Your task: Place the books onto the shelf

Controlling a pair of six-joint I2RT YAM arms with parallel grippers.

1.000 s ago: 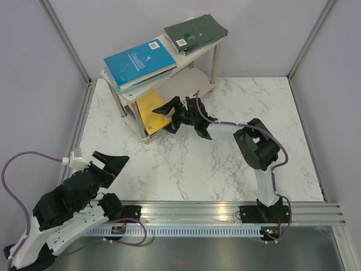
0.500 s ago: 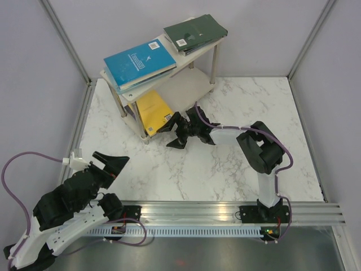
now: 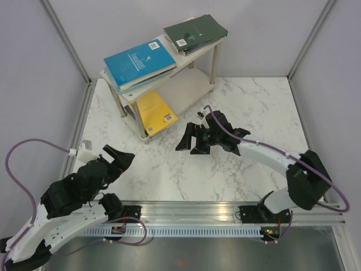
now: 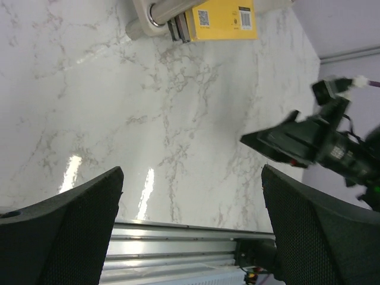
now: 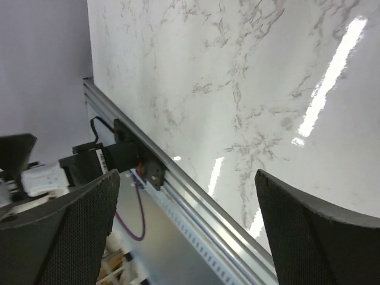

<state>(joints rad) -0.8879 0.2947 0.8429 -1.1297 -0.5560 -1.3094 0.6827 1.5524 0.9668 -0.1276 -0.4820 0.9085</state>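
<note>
Right arm has backed away from the shelf [image 3: 183, 87], out over the marble table [image 3: 225, 175]. Shelved: blue book [image 3: 141, 61] and green book [image 3: 194, 33] on top, yellow book [image 3: 155, 110] below. Right gripper [image 3: 189, 141] and left gripper [image 3: 119, 158] both gaping, empty (placing seemingly done); next, left arm moves in to the shelf as right arm retires.

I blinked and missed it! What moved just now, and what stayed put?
The right end effector, open and empty, pulled back from the yellow book on the shelf. The left end effector shifted slightly. The yellow book, blue book and dark green book stayed put.
</note>
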